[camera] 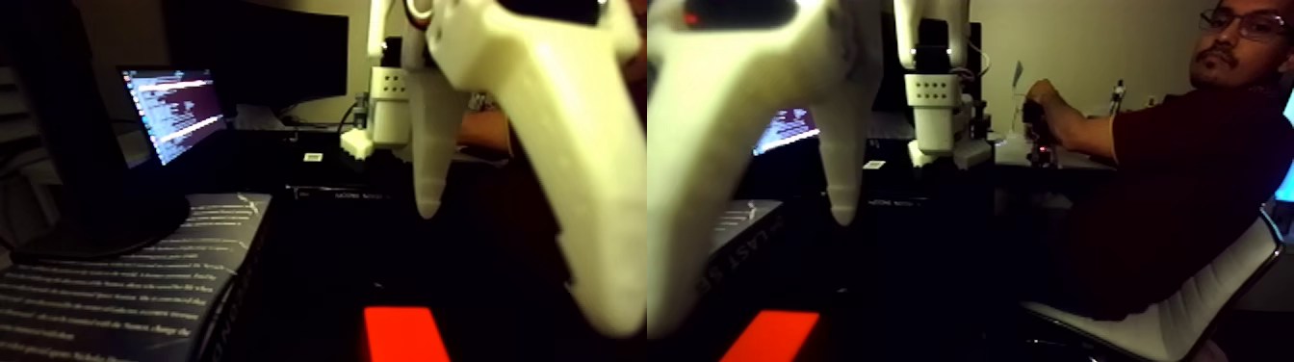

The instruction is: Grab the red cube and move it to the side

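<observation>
Your claw (525, 265) hangs spread wide, two smooth white plastic fingers tapering to rounded tips, holding nothing. The red cube (404, 333), matte and flat-faced, sits on the dark worktop (318, 279) below, between them.

Dim room; blurred near gripper (525, 274); glow off laptop screen (173, 111)

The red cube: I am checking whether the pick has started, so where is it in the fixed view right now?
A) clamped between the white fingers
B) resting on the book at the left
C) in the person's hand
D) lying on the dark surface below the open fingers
D: the red cube lies on the dark surface at the bottom edge, beneath the gripper, whose white fingers hang spread apart and above it, not closed on it.
</observation>
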Robot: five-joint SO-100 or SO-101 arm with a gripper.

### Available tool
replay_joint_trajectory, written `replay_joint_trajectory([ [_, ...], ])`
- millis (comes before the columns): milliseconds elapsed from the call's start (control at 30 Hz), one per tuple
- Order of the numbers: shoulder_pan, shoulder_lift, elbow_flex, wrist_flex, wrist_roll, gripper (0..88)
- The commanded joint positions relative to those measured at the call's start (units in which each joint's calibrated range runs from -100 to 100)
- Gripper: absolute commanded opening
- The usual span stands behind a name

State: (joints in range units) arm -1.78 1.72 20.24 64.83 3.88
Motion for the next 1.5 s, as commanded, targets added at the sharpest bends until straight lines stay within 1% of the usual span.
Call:
replay_joint_trajectory([
  [0,-0.64,0.63,-1.96,0.63,0.03,43.6],
  [533,-0.72,3.65,-4.5,0.71,-1.86,43.2],
  [667,-0.72,5.33,-6.04,1.64,-2.02,36.8],
  [833,-0.06,7.35,-9.03,2.82,-2.02,34.9],
  [1100,0.11,10.88,-15.02,7.3,-2.07,34.9],
  [1300,0.78,13.23,-21.73,13.97,-2.07,35.4],
  [1467,1.69,15.92,-24.64,14.65,-2.07,35.4],
])
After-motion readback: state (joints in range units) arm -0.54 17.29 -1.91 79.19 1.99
